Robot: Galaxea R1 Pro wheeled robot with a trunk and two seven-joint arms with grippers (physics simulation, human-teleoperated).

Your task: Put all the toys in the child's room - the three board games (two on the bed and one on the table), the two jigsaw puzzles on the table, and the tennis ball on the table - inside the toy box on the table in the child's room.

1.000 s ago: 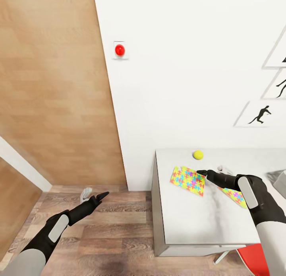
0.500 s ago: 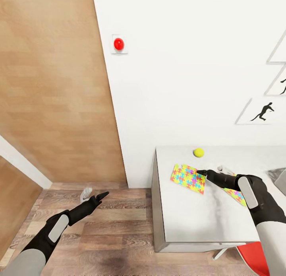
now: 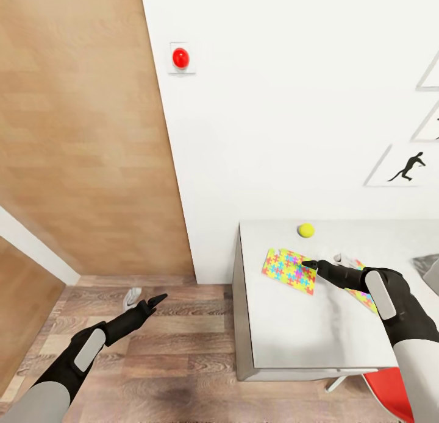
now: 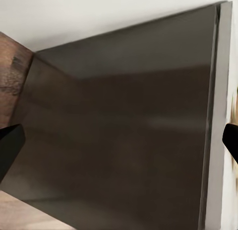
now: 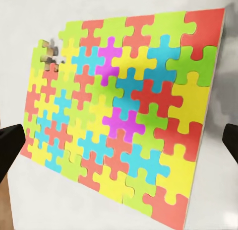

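Now, right gripper [image 3: 311,265]: jaws spread wide, holding nothing; both dark tips sit at the edges of the right wrist view with the jigsaw puzzle [image 5: 119,115] lying flat between and just ahead of them.
Left gripper [image 3: 157,299]: jaws spread and empty, hanging over the wooden floor [image 3: 177,350] beside the bench [image 3: 292,331]; ahead of them is the bench's dark side panel [image 4: 124,135].
Second jigsaw puzzle [image 3: 364,300]: mostly hidden under the right arm, behind its jaws.
Tennis ball [image 3: 305,230]: on the bench, beyond the right jaws, near the wall.
Toy box: likely the grey corner [image 3: 427,264] at the frame edge; its contents cannot be told.
Risk, thin sheet: the puzzle lies flush on the bench, so the jaws may close above it or scrape the surface without catching an edge.
Risk, loose pieces: one corner already looks broken up, and a pinch could pull pieces apart.
Risk, ball: a sweep forward could set it rolling off.
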